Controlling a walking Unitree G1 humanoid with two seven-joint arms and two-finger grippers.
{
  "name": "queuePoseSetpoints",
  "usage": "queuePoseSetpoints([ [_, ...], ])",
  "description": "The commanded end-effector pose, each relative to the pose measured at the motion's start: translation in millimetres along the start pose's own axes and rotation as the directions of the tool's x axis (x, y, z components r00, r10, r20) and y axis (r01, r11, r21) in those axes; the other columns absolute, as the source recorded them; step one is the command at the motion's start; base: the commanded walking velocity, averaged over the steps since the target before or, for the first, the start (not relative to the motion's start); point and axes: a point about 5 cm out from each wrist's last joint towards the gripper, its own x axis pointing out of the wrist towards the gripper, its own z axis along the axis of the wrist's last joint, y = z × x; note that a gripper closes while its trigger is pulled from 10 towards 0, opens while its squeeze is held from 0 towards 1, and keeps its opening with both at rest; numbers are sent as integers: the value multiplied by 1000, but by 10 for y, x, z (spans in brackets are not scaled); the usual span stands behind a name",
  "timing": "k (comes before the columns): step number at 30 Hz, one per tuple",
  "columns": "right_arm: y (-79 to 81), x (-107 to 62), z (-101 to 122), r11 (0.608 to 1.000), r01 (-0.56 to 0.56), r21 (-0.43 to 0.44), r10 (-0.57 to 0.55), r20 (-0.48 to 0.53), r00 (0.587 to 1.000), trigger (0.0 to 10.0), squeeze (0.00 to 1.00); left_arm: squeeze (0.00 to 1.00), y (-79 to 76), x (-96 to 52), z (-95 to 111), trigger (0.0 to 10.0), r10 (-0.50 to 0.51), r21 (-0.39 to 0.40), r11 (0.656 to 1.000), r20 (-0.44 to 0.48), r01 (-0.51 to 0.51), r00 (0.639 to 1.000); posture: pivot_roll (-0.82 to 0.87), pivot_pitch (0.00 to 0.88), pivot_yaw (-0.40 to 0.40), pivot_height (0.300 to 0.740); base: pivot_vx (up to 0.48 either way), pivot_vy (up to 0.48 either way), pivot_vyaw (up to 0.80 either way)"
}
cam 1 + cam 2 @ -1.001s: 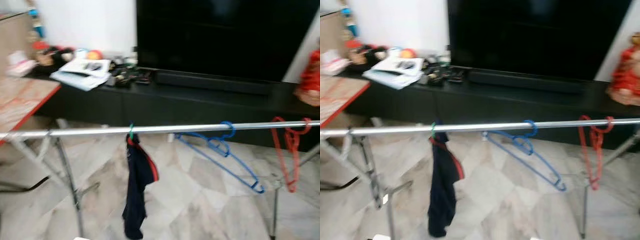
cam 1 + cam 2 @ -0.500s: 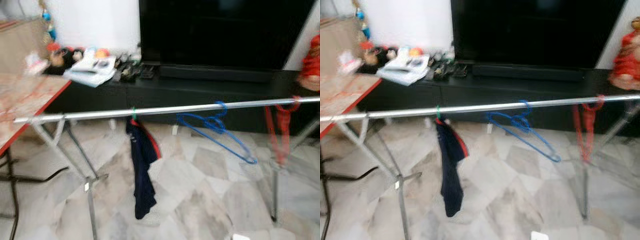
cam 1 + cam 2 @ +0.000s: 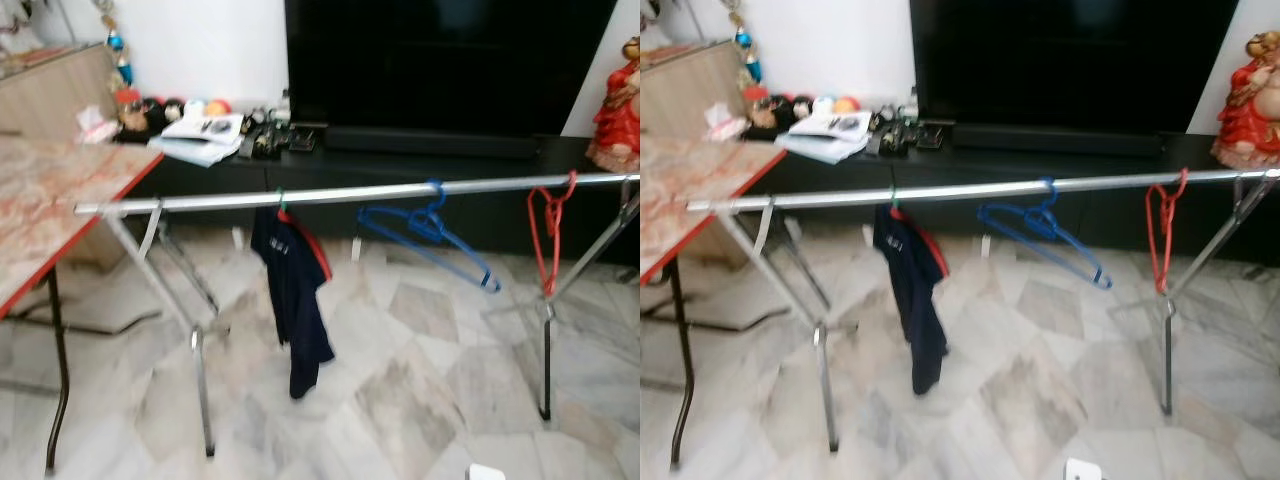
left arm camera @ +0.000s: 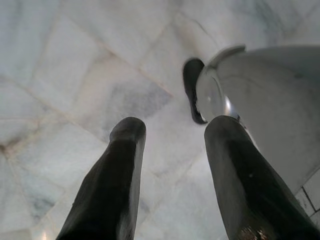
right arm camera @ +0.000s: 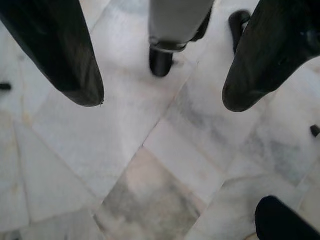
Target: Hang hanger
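Note:
A silver drying-rack rail (image 3: 340, 194) runs across the room in front of me. On it hang a green hanger with a dark navy garment (image 3: 295, 290), a tilted blue hanger (image 3: 430, 235) and a red hanger (image 3: 548, 230). Both arms are moving over the marble floor. My left gripper (image 4: 170, 132) is open with nothing between its fingers, and my right gripper (image 5: 162, 95) is open and holds nothing either. The robot's own leg and foot (image 5: 167, 35) show below the right gripper.
A red-edged marble-top table (image 3: 50, 215) stands at the left. Behind the rack is a low black TV cabinet (image 3: 400, 170) with a large dark screen (image 3: 450, 60), papers and clutter (image 3: 205, 135), and a red figurine (image 3: 618, 95) at the right. The rack's legs (image 3: 200, 380) rest on the floor.
The whole picture has shifted: the camera has backed away, so the rack looks smaller and its legs and more floor show. The hangers stay on the rail.

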Motion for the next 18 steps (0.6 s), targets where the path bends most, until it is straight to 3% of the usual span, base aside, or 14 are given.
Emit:
queuePoseSetpoints([
  [1,-40,-10,-43,1000,11,-7,-11,-16,1000,10000,0,0,11,-3,-13,10000,8,-3,1000,-5,-8,1000,26,25,-17,740,0,0,0],
  [13,-45,-9,-41,1000,15,2,-15,-19,1000,10000,0,0,9,-1,-5,10000,10,-4,1000,-5,-10,1000,29,27,-16,740,0,0,0],
  [18,-48,-9,-46,1000,12,-7,-12,-25,1000,10000,0,0,3,1,-4,10000,10,-6,1000,-4,-10,1000,31,22,-15,740,0,0,-595],
])
